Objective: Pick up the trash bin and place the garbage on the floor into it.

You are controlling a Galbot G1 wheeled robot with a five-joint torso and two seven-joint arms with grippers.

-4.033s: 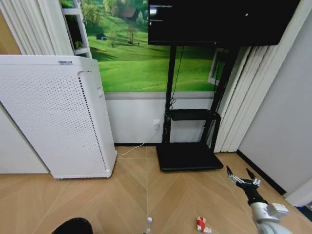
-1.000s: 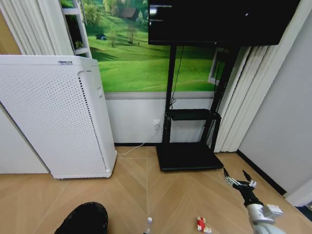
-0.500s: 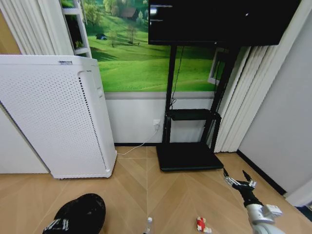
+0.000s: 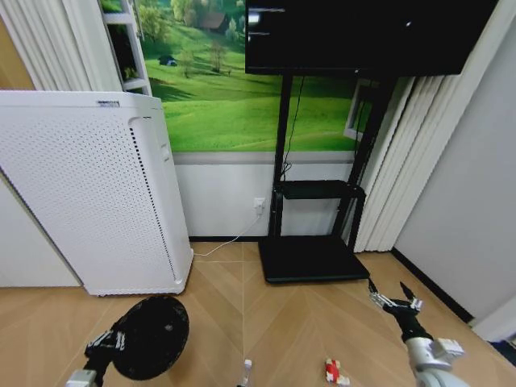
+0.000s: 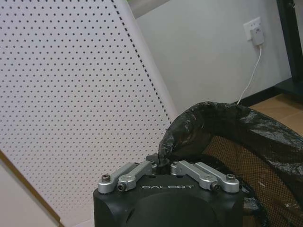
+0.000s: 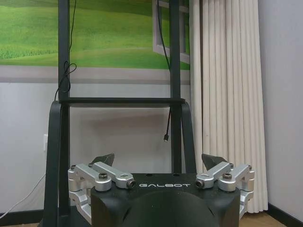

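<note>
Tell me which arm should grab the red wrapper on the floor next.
Right. Its open pincer hangs empty above bare floor, while the left pincer is shut on the trash bin rim.

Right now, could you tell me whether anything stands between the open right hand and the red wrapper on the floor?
Nothing visible does. The right hand hangs open above bare floor, and the wrapper lies on the boards lower and toward the robot's left of it, with only bare boards between them.
</note>
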